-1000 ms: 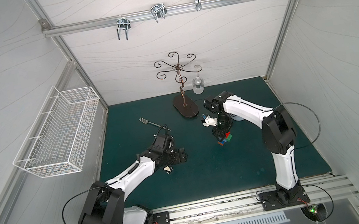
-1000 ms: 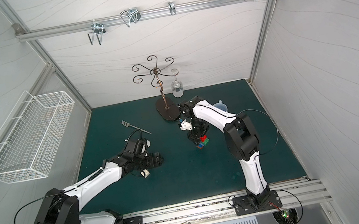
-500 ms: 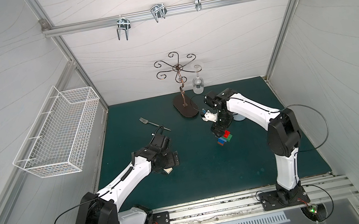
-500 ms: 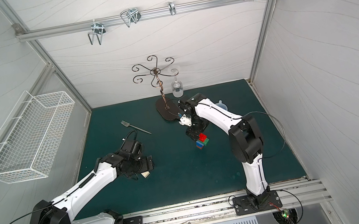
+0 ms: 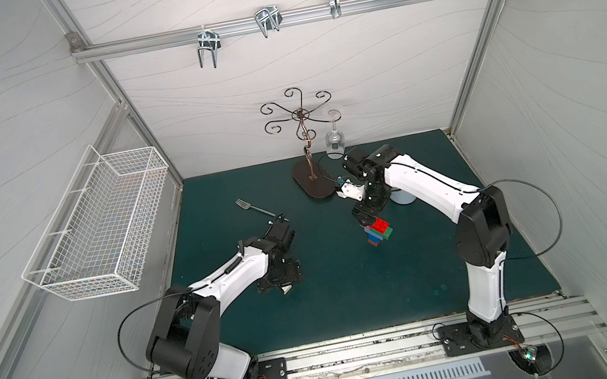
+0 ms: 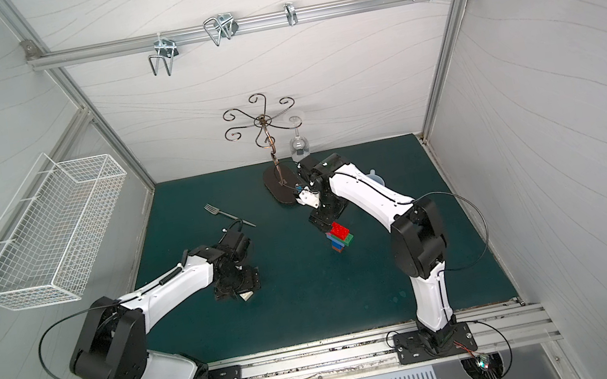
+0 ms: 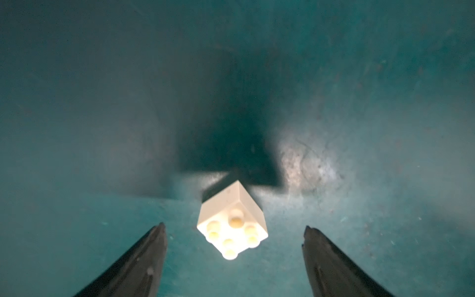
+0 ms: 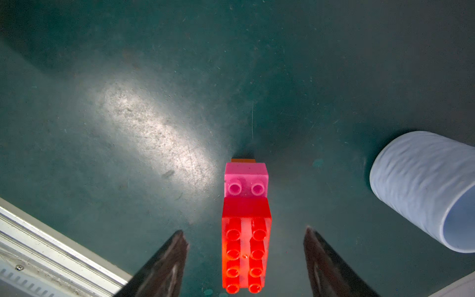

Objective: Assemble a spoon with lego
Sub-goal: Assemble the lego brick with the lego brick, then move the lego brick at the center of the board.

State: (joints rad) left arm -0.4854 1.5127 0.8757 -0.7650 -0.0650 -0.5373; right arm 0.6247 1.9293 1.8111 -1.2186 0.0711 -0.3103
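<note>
On the scuffed teal surface (image 7: 77, 108), my left tool (image 7: 234, 227) is spread either side of a glossy white brick (image 7: 231, 218), square with round studs, touching neither face. My right tool (image 8: 244, 231), spread too, flanks the spoon (image 8: 246, 231), an upright studded stack topped red and pink, near a rippled pale-blue cup (image 8: 421, 185).

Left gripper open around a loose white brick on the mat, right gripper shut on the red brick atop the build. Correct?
One error: the right gripper is open, not shut. The right wrist view shows its jaws clear of the red brick on both sides, mat visible in each gap. The left gripper is open around the loose white brick, as you said.
</note>
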